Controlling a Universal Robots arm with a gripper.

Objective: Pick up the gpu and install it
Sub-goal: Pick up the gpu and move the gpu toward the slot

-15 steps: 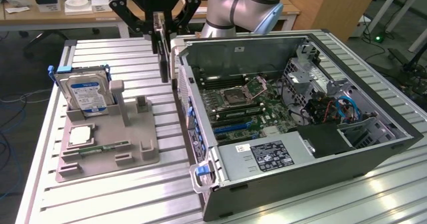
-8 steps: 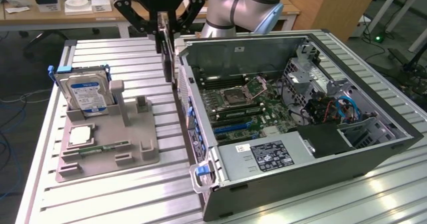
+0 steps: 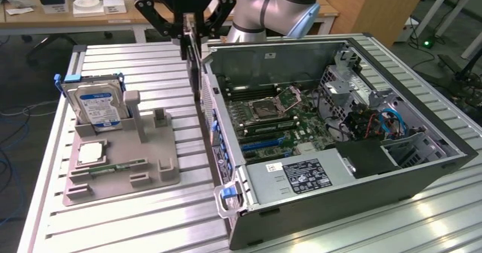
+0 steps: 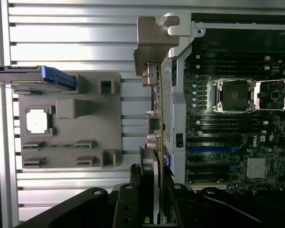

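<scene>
1. The hand [image 3: 193, 38] [image 4: 152, 192] is clamped on the gpu [image 3: 194, 66] [image 4: 152, 156]. Its jaws press on the card's two flat faces near one end.
2. The gpu hangs edge-on and upright below the hand. The silver bracket [image 4: 154, 42] is at the far end.
3. Location of the gpu: at the computer case [image 3: 331, 208] [image 4: 173, 99], over the rim of the case wall that faces the grey holder [image 3: 150, 171] [image 4: 85, 118]. The card is clear of the motherboard [image 3: 283, 120] [image 4: 228, 123] inside the case and is not seated in a slot.
4. Handling, as judged:
   - The card is stiff and will not sag in a grip at one end.
   - Its weight is probably moderate, because the cooler adds mass to one face.
   - It is fragile. The board components, the fan and the contact edge should not take load.
   - The plastic and board faces may slip under a light clamp.
5. Where to take hold, as judged: across the two flat faces near the end opposite the bracket, as here. This leaves the contact edge and the bracket free.
6. Arm pose: the arm [image 3: 275, 7] rises behind the case. The wrist points straight down, so the hand is vertical above the case wall.
7. Beside the case, the holder lies on the metal table with the hard drive [image 3: 94, 103] standing in it.
</scene>
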